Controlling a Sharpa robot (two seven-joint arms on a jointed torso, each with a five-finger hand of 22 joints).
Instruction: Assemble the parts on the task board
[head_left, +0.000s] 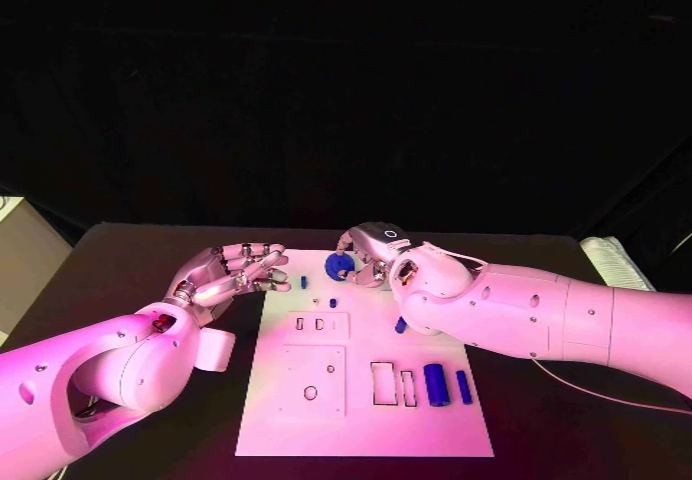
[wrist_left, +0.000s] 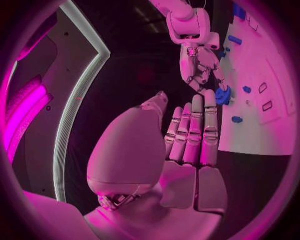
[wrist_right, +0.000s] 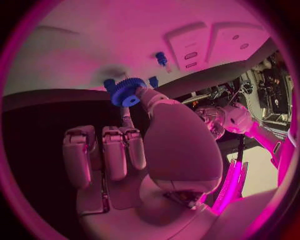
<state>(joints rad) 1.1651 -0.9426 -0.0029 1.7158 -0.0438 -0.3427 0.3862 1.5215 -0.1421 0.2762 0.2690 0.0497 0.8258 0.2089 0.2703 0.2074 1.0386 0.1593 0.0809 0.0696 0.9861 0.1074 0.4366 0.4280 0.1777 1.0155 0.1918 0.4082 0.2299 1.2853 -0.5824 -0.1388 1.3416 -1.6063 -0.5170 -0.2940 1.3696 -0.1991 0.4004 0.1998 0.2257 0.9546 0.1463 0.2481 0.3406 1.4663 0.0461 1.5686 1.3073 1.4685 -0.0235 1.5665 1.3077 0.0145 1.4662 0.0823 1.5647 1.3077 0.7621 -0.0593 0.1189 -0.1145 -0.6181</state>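
Now my right hand (head_left: 387, 258) pinches a blue gear (head_left: 340, 265) over the task board (head_left: 361, 420) (far edge); left hand (head_left: 231, 274) hovers, fingers apart, holding nothing.

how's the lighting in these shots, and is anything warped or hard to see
Head view: pink light washes the board and both arms, background black. Left wrist view: fisheye bends the board's edge; left hand open. Right wrist view: same bending; the blue gear at the right hand's fingertips stays sharp.
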